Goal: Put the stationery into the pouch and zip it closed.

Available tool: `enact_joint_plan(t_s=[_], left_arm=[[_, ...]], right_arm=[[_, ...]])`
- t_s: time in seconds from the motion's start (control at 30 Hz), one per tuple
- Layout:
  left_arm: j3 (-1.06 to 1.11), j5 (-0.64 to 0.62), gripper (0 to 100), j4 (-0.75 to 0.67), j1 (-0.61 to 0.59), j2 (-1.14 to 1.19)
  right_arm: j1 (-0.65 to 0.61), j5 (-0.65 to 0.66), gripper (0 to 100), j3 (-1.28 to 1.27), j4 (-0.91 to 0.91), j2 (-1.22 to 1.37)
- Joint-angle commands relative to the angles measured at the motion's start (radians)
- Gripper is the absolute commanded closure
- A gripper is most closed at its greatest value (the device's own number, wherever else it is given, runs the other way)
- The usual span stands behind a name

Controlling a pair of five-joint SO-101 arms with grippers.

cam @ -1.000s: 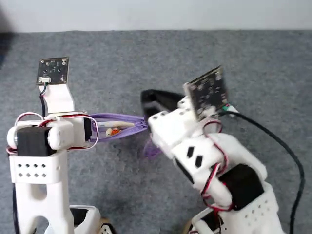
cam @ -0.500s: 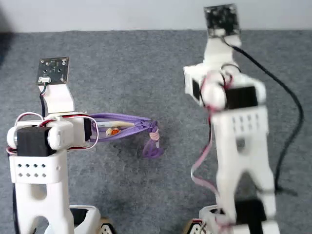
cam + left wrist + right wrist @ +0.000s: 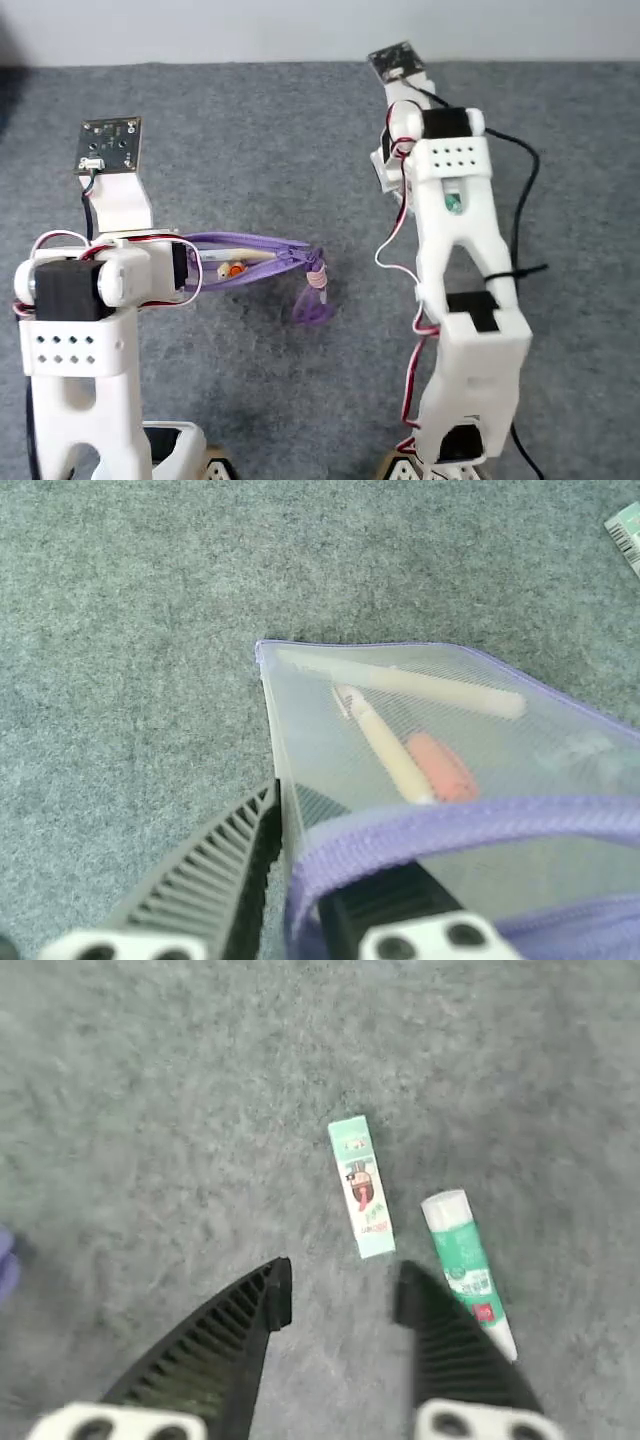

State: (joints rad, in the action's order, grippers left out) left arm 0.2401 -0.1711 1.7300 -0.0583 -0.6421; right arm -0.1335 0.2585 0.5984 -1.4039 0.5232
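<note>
The left gripper (image 3: 285,815) pinches the purple pouch (image 3: 450,770) by its edge, pens (image 3: 385,750) inside; the right gripper (image 3: 340,1295) hangs part open, empty, above a green box (image 3: 361,1188) and tube (image 3: 466,1265).

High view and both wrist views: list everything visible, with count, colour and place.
pouch: 1, clear with purple zip, on the carpet, one end in the left gripper
pens: 2, cream, inside the pouch
orange piece: 1, inside the pouch, beside a pen
zip tag: 1, purple, at the pouch's free end
box: 1, green-white, flat on the carpet
tube: 1, green-white, beside the box, apart
carpet: 1, grey, under everything
left gripper: black fingers, shut on the pouch
right gripper: black fingers, open, above the carpet near box and tube
</note>
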Motion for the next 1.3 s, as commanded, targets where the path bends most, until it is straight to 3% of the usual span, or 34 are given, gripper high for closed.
enact_joint_plan(t_s=[0.0,0.53,0.73,1.07,1.27], left_arm=[[-0.041,-0.009,99,0.002,0.000,-0.014],[-0.041,-0.009,99,0.005,-0.006,-0.014],[-0.041,-0.009,99,0.002,-0.006,-0.014],[-0.044,-0.009,99,0.002,0.000,-0.020],[-0.045,-0.009,99,0.002,0.000,-0.021]], right_arm=[[-0.012,0.043,76.8,0.132,0.002,0.084],[-0.031,0.055,79.8,0.706,-0.021,0.642],[-0.027,0.055,99.4,0.801,-0.127,0.654],[-0.042,0.048,99.1,1.091,-0.395,0.647],[-0.048,0.025,99.1,1.040,-0.395,0.501]])
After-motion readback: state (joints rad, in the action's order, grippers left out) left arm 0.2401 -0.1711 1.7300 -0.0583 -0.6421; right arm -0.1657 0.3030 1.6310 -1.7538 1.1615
